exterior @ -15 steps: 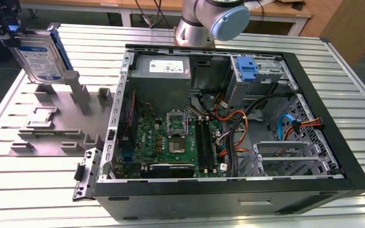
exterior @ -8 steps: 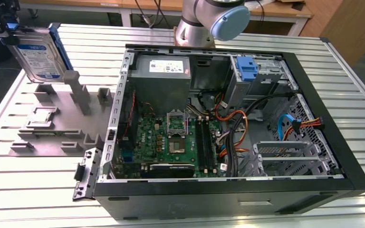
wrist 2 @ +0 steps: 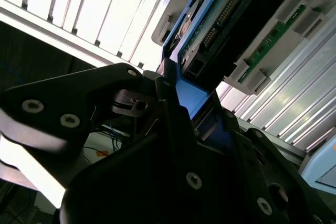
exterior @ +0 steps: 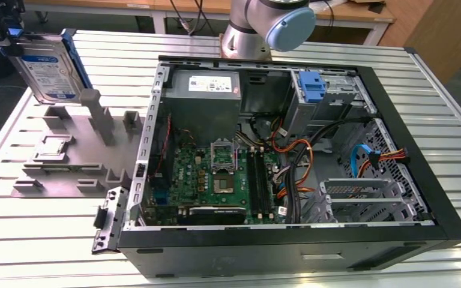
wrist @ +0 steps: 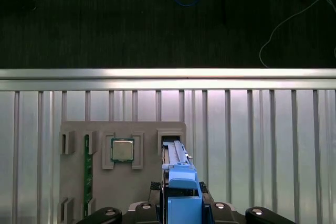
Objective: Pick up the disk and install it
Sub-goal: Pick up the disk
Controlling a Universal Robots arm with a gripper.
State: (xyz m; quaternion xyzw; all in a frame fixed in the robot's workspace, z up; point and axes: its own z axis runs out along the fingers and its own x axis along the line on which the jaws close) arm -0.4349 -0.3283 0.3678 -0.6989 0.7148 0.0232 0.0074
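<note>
The disk, a silver drive with a blue-and-white label and blue side rails, stands nearly upright at the exterior view's far left. It is over the grey holder fixture, its lower end near an upright post. My gripper is shut on the disk's upper end. In the first wrist view the disk shows edge-on between my gripper fingers, its far end at a slot of the fixture. The second wrist view shows its blue rail and circuit-board underside.
The open computer case lies on the slatted metal table, with a power-supply box, a motherboard and a drive bay holding a blue bracket. The fixture carries a processor chip and a green memory stick.
</note>
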